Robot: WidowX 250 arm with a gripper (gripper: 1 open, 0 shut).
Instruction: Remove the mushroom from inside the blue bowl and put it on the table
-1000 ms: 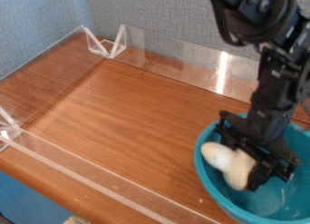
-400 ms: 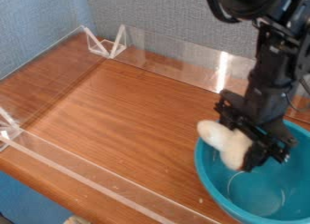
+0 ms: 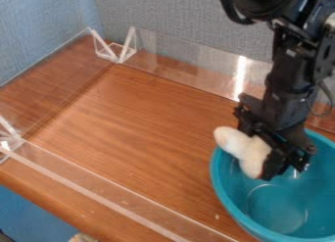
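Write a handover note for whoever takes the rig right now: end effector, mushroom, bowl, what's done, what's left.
End effector: shut on the mushroom, pale stem pointing out toward the table side.
Mushroom: held at the near-left part of the blue bowl, by its rim; exact height above the bowl floor can't be told from this view.
Done: mushroom gripped.
Left: carry it past the rim, set it on the table, then release. The wood surface left of the bowl looks like a sensible spot.
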